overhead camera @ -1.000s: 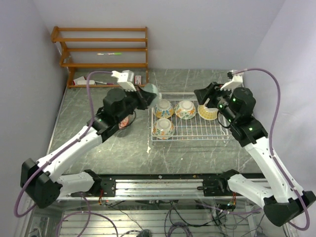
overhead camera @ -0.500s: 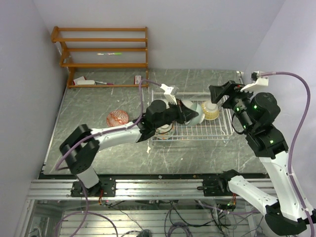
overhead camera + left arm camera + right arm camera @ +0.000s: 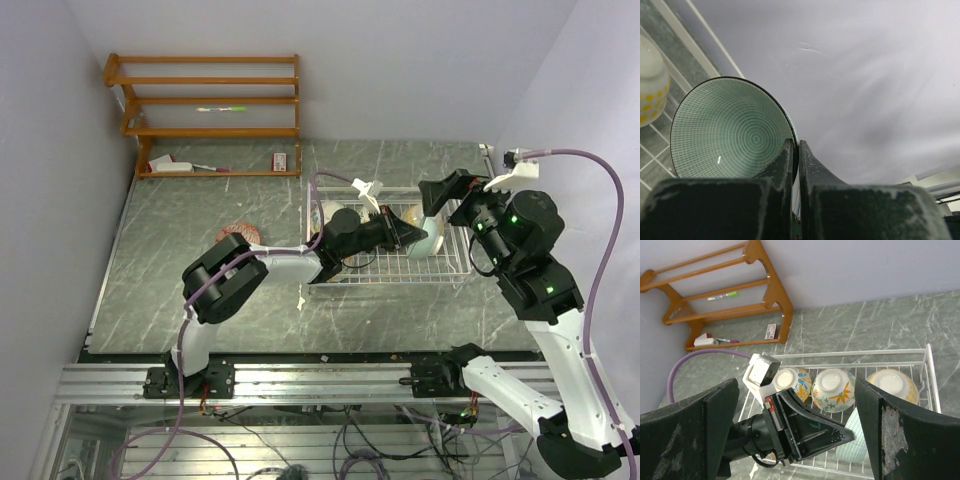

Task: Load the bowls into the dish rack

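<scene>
My left gripper (image 3: 412, 233) is shut on the rim of the plain teal bowl (image 3: 429, 241) and holds it on edge over the front right of the white wire dish rack (image 3: 386, 272). In the left wrist view the fingers (image 3: 788, 156) pinch the rim of the bowl (image 3: 730, 130). In the right wrist view the teal bowl (image 3: 856, 446) sits beyond the left gripper (image 3: 842, 436). Three floral bowls lie upside down along the rack's back row: blue-orange (image 3: 792, 382), orange (image 3: 834, 389), yellow (image 3: 892, 382). My right gripper (image 3: 446, 190) is open and empty above the rack's back right. A reddish-brown bowl (image 3: 236, 235) sits on the table left of the rack.
The brown wooden shelf unit (image 3: 205, 100) stands against the back wall at the left, with small items on its shelves. The left arm (image 3: 290, 262) lies across the rack's front left and hides what is under it. Walls close in on both sides.
My left gripper has carried the teal bowl from the rack's left side rightward to the rack's front right. My right gripper has risen and drawn back a little to the right.
</scene>
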Available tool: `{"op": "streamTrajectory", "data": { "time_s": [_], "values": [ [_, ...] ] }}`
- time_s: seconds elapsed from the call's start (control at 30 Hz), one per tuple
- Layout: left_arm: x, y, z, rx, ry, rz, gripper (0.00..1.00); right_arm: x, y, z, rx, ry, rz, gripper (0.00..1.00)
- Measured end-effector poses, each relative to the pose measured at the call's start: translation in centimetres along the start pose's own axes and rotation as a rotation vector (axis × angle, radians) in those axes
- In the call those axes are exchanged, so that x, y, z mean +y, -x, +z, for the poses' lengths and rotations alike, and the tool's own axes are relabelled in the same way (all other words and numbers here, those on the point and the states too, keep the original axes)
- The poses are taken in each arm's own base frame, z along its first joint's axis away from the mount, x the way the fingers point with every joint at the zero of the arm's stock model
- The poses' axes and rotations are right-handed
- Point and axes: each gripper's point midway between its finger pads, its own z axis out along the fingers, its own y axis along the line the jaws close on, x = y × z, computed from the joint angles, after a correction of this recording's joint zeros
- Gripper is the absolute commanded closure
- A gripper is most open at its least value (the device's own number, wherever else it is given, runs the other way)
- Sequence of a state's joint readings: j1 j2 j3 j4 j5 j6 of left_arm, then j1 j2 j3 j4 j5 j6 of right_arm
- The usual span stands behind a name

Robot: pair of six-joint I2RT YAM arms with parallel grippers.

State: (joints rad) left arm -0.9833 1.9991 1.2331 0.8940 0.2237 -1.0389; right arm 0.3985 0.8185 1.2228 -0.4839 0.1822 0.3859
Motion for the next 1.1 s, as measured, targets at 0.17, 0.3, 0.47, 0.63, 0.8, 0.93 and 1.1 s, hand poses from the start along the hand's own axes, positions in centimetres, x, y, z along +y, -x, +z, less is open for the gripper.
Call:
{"op": "streamTrajectory", "data": {
  "time_s": [0.17, 0.3, 0.47, 0.63, 0.8, 0.93, 1.1],
  "values": [
    [1.4, -0.9, 0.0, 0.013, 0.022, -0.026, 0.93, -0.2, -1.4, 0.3, 0.033, 0.004, -0.006, 0.0],
    [2.3, -1.5, 0.0, 0.018, 0.033, -0.038, 0.93, -0.3, -2.3, 0.6, 0.053, 0.004, -0.01, 0.0],
    [4.8, -3.1, -0.1, 0.042, 0.079, -0.059, 0.93, -0.3, -2.7, 0.7, 0.062, 0.009, -0.011, 0.0],
    [6.3, -3.8, -0.5, 0.044, 0.115, -0.074, 0.93, -0.3, -2.8, 0.7, 0.064, 0.012, -0.012, 0.0],
    [6.6, -3.5, -0.8, 0.022, 0.134, -0.077, 0.93, -0.3, -3.1, 0.7, 0.071, 0.012, -0.014, 0.0],
    [6.9, -3.0, -1.6, -0.002, 0.171, -0.077, 0.93, -0.3, -3.2, 0.8, 0.07, 0.014, -0.014, 0.0],
    [7.3, -2.6, -3.0, -0.015, 0.225, -0.081, 0.92, -0.3, -3.6, 1.0, 0.078, 0.015, -0.015, 0.0]
  ]
}}
